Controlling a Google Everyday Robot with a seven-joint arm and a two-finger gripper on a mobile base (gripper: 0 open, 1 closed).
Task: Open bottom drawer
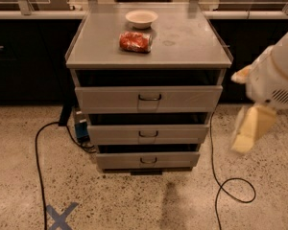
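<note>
The bottom drawer (pixel 148 160) is the lowest and narrowest grey front of a three-drawer cabinet (pixel 149 47), with a small dark loop handle (pixel 148 161) at mid-front. It stands a little out from the cabinet frame, like the two drawers above it. My gripper (pixel 251 128), pale yellow on a white arm (pixel 273 78), hangs in the air to the right of the cabinet. It is level with the middle drawer (pixel 148 134), above and to the right of the bottom drawer's handle, and touches nothing.
A white bowl (pixel 141 18) and a red can (pixel 135 41) lie on the cabinet top. Black cables run over the speckled floor at left (pixel 37 166) and right (pixel 230 190). A blue tape cross (pixel 60 217) marks the floor at front left. Dark counters stand behind.
</note>
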